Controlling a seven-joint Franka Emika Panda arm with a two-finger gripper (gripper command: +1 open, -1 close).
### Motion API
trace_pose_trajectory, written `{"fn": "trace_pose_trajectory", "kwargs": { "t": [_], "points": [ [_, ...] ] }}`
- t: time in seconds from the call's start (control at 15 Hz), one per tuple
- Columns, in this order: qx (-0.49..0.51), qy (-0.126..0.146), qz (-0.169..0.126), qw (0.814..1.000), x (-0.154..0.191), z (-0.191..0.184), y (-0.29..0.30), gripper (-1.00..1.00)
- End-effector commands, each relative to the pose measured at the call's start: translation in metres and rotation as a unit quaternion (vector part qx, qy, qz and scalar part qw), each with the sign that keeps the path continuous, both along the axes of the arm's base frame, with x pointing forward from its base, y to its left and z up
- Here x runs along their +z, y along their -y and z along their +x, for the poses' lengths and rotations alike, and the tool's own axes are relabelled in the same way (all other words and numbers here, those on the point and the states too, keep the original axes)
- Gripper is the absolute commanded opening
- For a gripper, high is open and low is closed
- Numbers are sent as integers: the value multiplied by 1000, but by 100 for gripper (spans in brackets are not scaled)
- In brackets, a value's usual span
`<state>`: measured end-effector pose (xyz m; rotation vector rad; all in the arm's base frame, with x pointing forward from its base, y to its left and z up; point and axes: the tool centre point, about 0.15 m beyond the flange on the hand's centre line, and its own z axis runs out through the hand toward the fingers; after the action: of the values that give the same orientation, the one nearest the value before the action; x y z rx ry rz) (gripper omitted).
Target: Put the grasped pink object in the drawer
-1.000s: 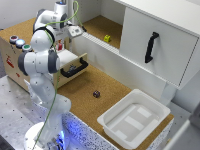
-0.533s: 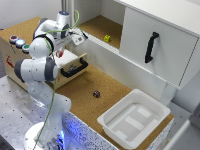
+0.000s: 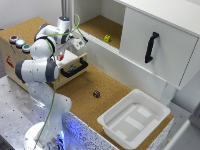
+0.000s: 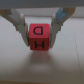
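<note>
Cork-topped work surface (image 3: pixel 85 92) beside a Franka arm (image 3: pixel 40 70), bounded at the back by a white cabinet whose door (image 3: pixel 157 47) bears a black handle (image 3: pixel 151 47); a recessed cork shelf holds a small yellow object (image 3: pixel 107 38).

The pincer (image 4: pixel 38 34) is closed on the pink object (image 4: pixel 38 36), a cube held between both fingers (image 4: pixel 19 26), with no gap visible at either side. Two cube faces carry dark letters, "D" and "H". In the exterior view the cube can just be made out.

Just beneath the pincer stands the drawer (image 3: pixel 74 66), pulled open, with black bar handle, in a wooden box with coloured buttons (image 3: pixel 20 43). Red markings on the box side are unreadable. Well apart from the pincer lie a small dark object (image 3: pixel 96 93) and, farther off, a white tub (image 3: pixel 134 117).
</note>
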<state>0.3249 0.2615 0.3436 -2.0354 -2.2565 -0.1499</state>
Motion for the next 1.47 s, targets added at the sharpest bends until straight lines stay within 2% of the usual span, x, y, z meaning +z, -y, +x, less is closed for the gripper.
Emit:
{"fn": "trace_pose_trajectory", "kwargs": {
  "t": [0.0, 0.07, 0.13, 0.67, 0.87, 1.2, 1.4],
  "points": [
    [-15, -3, -7, 1000, -10, 23, -5, -100],
    [-14, -4, -11, 1000, -8, 25, -7, -100],
    [-12, 0, -11, 1000, -4, 28, -9, 100],
    [-9, 11, 3, 1000, 13, 23, -13, 100],
    [-5, 25, 23, 999, 37, 26, -20, 100],
    [-21, 22, 43, 999, 77, 39, -25, 100],
    [-63, 22, 77, 995, 109, 48, -27, 100]
  ]
}}
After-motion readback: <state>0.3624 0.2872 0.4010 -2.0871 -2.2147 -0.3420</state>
